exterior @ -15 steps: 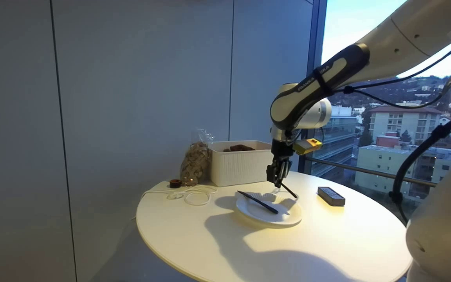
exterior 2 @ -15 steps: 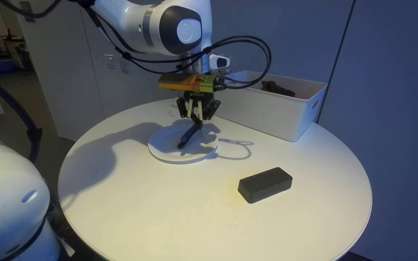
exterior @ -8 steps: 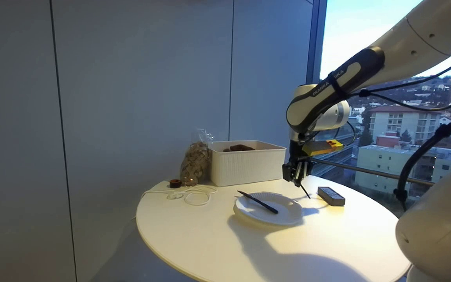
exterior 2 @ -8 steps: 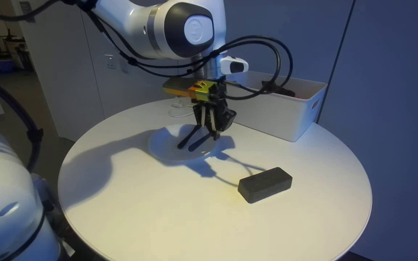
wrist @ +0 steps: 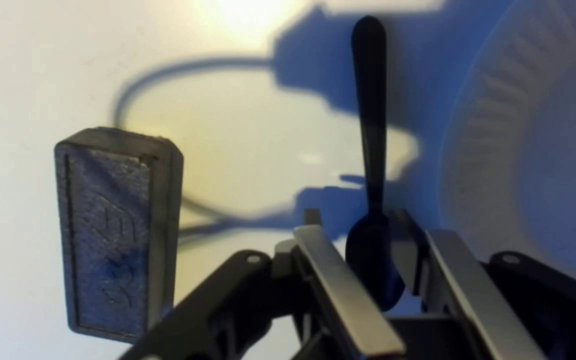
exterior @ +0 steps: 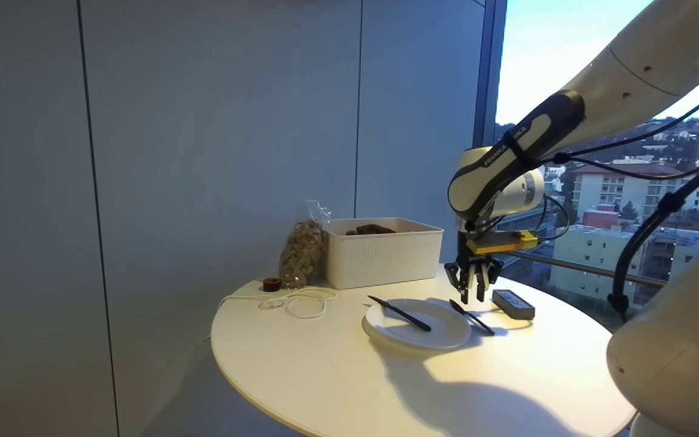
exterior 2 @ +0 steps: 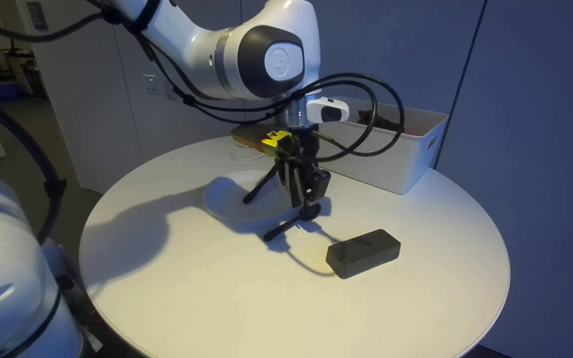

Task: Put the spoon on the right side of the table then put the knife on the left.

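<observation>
The spoon [wrist: 372, 100] is laid on the table [exterior: 301, 376] between the plate [exterior: 393, 331] and a dark block [wrist: 113, 235], and in the wrist view its bowl is framed by the fingers [wrist: 341, 280] of the gripper [exterior: 472, 296], which are spread apart. The knife [exterior: 399, 312] is supported by the plate, its tip carried past the rim. Behind, a white bin [exterior: 386, 261] and a bag of brown pieces [exterior: 302, 252] are set side by side.

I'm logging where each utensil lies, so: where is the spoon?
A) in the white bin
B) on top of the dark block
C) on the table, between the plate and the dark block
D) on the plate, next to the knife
C: the wrist view shows the spoon on the table, with the plate to one side and the dark block to the other.
</observation>
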`<state>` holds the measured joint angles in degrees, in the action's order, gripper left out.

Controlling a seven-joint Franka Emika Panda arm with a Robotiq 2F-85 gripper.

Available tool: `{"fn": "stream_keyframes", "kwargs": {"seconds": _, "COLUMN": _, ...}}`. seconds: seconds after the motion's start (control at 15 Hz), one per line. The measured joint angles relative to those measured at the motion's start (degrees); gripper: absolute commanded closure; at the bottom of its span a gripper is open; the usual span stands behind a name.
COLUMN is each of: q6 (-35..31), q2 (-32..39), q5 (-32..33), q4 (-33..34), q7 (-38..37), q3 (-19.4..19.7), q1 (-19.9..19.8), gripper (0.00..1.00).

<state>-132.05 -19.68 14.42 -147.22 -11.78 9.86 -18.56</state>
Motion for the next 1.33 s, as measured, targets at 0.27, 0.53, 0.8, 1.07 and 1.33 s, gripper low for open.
{"fn": "stream_keyframes", "kwargs": {"seconds": 0.27, "q6": 0.0, "q2": -4.2, "q5": 2.0, "q4": -0.5, "q7": 0.8, "q3": -2.1, "q1": 0.8, "gripper": 0.00}}
{"fn": "stream_keyframes", "kwargs": {"seconds": 0.53, "q6": 1.5, "q2": -8.6, "q5": 2.3, "q4": -1.3, "q7": 5.3, "q3": -5.4, "q1": 4.7, "gripper": 0.00}}
{"fn": "stream_keyframes", "kwargs": {"seconds": 0.8, "q6": 0.9, "q2": -6.9, "q5": 2.3, "q4": -1.3, "q7": 7.3, "q3": -8.8, "q1": 9.7, "gripper": 0.00}}
{"fn": "stream_keyframes", "kwargs": {"seconds": 1.07, "q6": -0.8, "q2": -2.0, "q5": 2.2, "q4": -0.8, "q7": 10.4, "q3": -9.6, "q1": 13.6, "gripper": 0.00}}
{"fn": "stream_keyframes", "kwargs": {"seconds": 1.33, "q6": -4.0, "q2": 3.5, "q5": 2.2, "q4": 0.6, "q7": 13.3, "q3": -9.6, "q1": 15.0, "gripper": 0.00}}
